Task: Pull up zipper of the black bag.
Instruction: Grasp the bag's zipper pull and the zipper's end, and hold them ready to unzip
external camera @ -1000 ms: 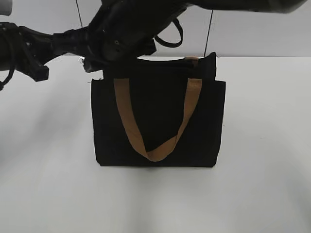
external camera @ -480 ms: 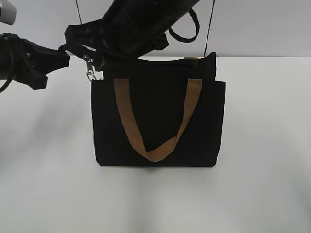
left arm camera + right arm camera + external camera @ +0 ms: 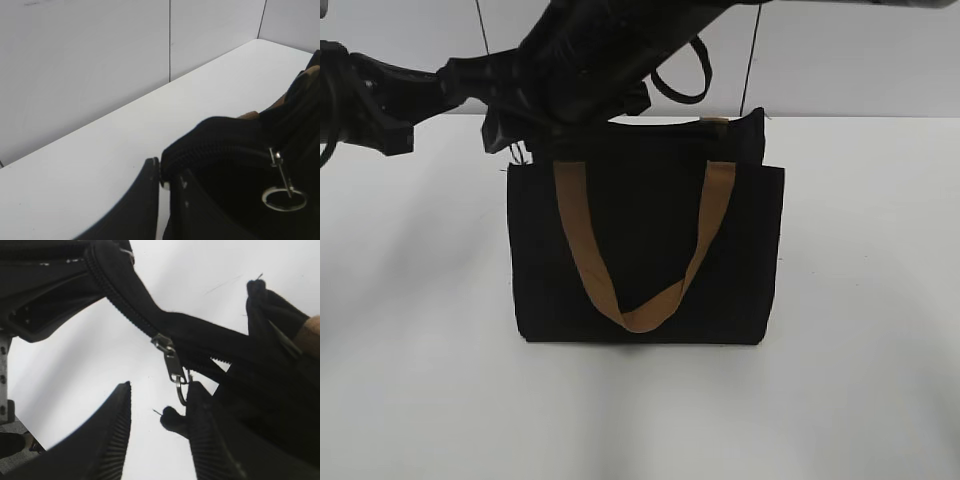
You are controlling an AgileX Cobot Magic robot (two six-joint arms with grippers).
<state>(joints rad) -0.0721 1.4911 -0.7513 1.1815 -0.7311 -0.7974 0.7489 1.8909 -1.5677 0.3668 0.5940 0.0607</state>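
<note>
The black bag [image 3: 650,215] stands upright mid-table, its tan handle [image 3: 642,312] hanging down the front. Both arms meet at its top left corner. My left gripper [image 3: 165,175] is shut on the black fabric end of the bag's top edge [image 3: 220,142]. The zipper [image 3: 125,302] runs along that edge, and its silvery pull tab [image 3: 173,364] hangs down with a ring; the ring also shows in the left wrist view [image 3: 284,198]. My right gripper [image 3: 160,390] is open, and the ring hangs just beside its right finger, not held. In the exterior view the right arm [image 3: 590,60] hides the pull.
White table [image 3: 860,400] all round the bag. A white panelled wall [image 3: 100,60] stands close behind the table's far edge. A black cable loop [image 3: 680,75] hangs from the right arm above the bag.
Half a second ago the pull tab dangled in sight at the bag's top left corner. The right arm has come in front of it, and the left arm has hardly moved.
</note>
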